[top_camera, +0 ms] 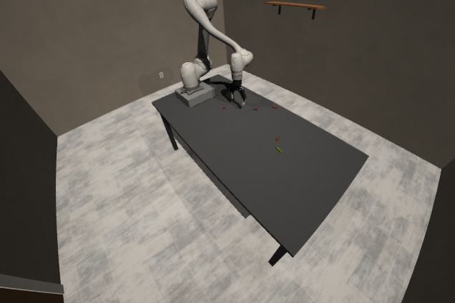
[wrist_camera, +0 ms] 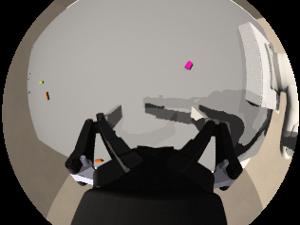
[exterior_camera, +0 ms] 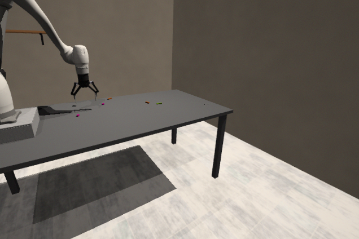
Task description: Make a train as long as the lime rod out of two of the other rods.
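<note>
Top view, table: a long dark table (top_camera: 312, 189) on a pale tiled floor, with the arm's grey base (top_camera: 205, 96) at its far end.
Top view, gripper: the gripper (top_camera: 238, 101) points down just above the table near the base, fingers spread wide, nothing between them.
Top view, rods: one magenta rod (top_camera: 224, 108) lies left of the gripper, another magenta rod (top_camera: 255, 109) right of it. An orange rod (top_camera: 274, 107) lies farther right. A second orange rod (top_camera: 277, 138) and the lime rod (top_camera: 279, 149) lie near each other, well away from the gripper toward mid-table.
Exterior view, gripper: it hangs over the table with open fingers, tips not touching the surface.
Exterior view, rods: the lime rod lies flat beyond the gripper, an orange rod just beside it, not touching.
Wrist view, rods: one magenta rod shows ahead of the gripper. The lime rod is a tiny speck far off at the left.
</note>
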Controlling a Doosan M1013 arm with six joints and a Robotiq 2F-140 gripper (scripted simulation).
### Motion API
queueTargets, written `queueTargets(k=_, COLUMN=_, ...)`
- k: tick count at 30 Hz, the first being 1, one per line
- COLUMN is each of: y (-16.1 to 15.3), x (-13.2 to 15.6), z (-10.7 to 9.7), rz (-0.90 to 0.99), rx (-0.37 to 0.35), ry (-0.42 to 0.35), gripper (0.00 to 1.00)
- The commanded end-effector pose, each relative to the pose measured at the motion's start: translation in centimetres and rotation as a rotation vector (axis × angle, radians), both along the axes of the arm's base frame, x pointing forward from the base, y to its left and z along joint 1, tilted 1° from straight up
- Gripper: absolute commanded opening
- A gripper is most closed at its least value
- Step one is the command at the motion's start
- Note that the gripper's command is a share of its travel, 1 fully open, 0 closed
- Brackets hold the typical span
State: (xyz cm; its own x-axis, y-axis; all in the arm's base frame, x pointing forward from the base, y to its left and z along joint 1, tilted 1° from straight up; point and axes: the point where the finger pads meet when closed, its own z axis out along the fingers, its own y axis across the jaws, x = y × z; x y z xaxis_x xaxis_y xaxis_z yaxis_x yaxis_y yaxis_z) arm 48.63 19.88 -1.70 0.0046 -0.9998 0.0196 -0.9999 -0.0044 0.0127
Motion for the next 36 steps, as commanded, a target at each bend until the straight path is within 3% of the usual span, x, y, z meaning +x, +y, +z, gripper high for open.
queueTargets(k=1, y=0.0, x=0.0, z=0.0, rz=0.0, rx=0.0, ry=0.0, gripper=1.0)
queueTargets(k=14, y=-0.4, x=-0.2, z=0.1, rz=0.083, rx=0.001, ry=0.002, gripper=1.0)
queueTargets(k=36, y=-4.1, x=-2.6, z=1.2, rz=0.98, rx=0.013, ry=0.019, gripper=1.0)
